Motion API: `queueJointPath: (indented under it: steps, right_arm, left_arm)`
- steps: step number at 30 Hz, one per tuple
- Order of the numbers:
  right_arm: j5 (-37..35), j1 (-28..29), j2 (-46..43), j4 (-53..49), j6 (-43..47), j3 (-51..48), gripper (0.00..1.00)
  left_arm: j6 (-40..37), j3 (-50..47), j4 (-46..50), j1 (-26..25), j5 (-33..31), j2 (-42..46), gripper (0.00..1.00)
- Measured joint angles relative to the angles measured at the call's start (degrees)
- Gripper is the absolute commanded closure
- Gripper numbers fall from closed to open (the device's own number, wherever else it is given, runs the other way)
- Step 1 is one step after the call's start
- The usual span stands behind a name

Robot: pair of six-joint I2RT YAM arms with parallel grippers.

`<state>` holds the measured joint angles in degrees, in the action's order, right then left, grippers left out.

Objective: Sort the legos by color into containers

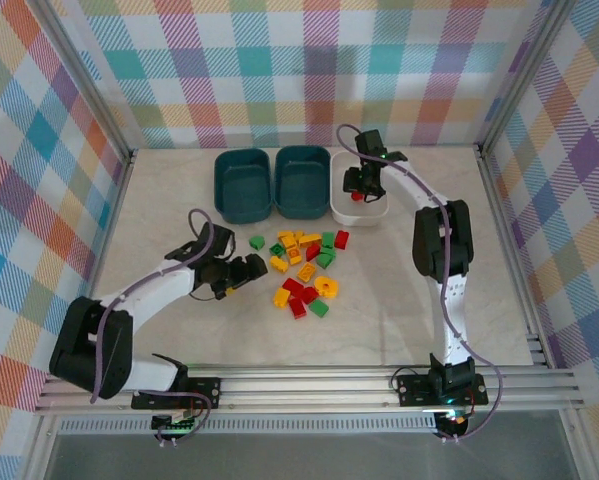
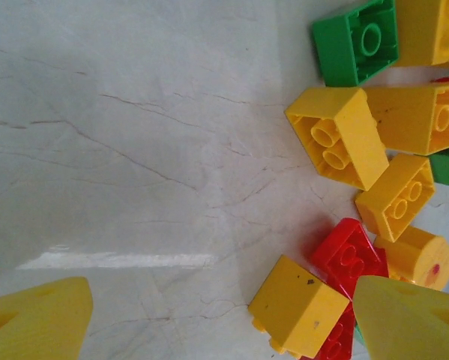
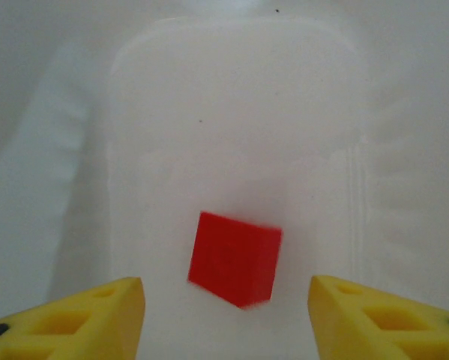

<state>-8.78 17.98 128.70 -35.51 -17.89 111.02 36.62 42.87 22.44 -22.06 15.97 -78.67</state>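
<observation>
From above, we see a left dark teal rounded plastic tub [image 1: 244,186] just beside a right teal tub [image 1: 302,182], and next to that a white rounded plastic tub [image 1: 376,213] with a small red plastic brick [image 1: 356,197] inside. The right gripper [image 1: 359,184] hangs over the white tub. A loose pile of red, yellow and green bricks [image 1: 304,265] lies mid-table, and the left gripper [image 1: 253,268] sits low just left of it.

On the left wrist camera, its yellow fingertips [image 2: 37,322] stand wide apart, gripping nothing. A plain yellow block [image 2: 297,306], a red studded brick [image 2: 349,255] and a round yellow piece [image 2: 415,259] lie near the right-hand tip.

On the right wrist camera, the fingers [image 3: 67,319] are spread, and the blurred red brick lies free between them against the white tub floor.
</observation>
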Motion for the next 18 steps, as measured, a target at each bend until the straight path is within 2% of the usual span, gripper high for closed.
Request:
queueJointPath:
  steps: [3, 7, 10, 13, 18]
  right_arm:
    - [0.1, 0.6, -7.3, 2.5, 0.4, -7.2, 0.36]
    - [0.5, 2.5, -24.1, 7.4, 0.3, -23.8, 0.35]
    - [2.1, 3.9, -34.6, 11.3, -0.3, -34.7, 0.36]
    - [4.0, 4.5, -40.0, 13.4, -0.9, -44.5, 0.36]
    - [5.4, 4.4, -41.2, 13.4, -2.0, -54.6, 0.36]
  left_arm:
    - [-0.9, 2.5, 1.6, -3.1, -2.0, -2.0, 0.15]
    - [-4.0, 8.5, 5.9, -9.3, -9.0, -4.0, 0.24]
    - [-6.5, 11.0, 7.0, -12.7, -12.2, -5.1, 0.26]
    - [-9.0, 11.5, 7.8, -15.2, -14.0, -6.4, 0.26]
    - [-11.8, 11.8, 8.9, -19.4, -15.6, -10.6, 0.30]
